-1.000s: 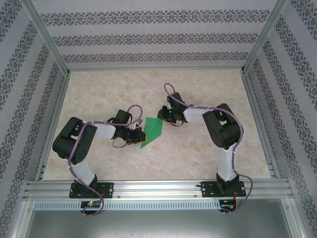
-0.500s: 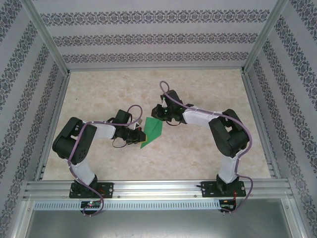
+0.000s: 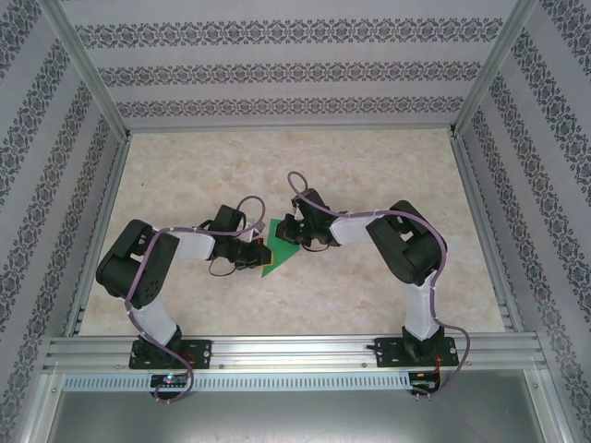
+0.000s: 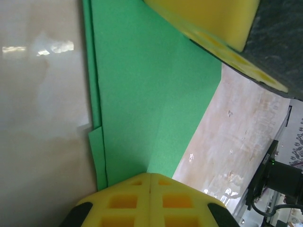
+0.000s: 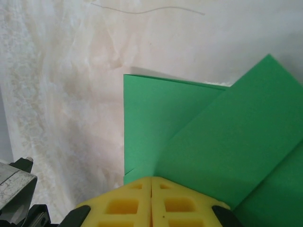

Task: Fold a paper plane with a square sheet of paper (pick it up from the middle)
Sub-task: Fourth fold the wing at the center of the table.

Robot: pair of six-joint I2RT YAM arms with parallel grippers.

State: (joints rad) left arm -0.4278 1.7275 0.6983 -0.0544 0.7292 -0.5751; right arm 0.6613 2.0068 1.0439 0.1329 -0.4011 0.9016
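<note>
Reaching in from the right, the right arm has swung toward the frame's centre in the top view, so the right gripper (image 3: pixel 288 233) now sits over the upper end of the square sheet of paper (image 3: pixel 274 262), which it stood just beside a second ago. The left gripper (image 3: pixel 259 249) has hardly shifted at the sheet's left edge. The paper lies flat on the table (image 3: pixel 369 175) at centre frame, in the same spot as before. In the left wrist view the left gripper (image 4: pixel 150 191) has its yellow jaws shut, tips against the green sheet (image 4: pixel 151 94). Whether they pinch a layer I cannot tell. In the right wrist view the right gripper (image 5: pixel 151 198) is likewise closed, tips at the bottom of frame on the folded paper (image 5: pixel 203 142). Overlapping diagonal flaps show the early folds are made. By my judgement the slim dart shape is not yet reached, so more lengthwise creasing remains.
</note>
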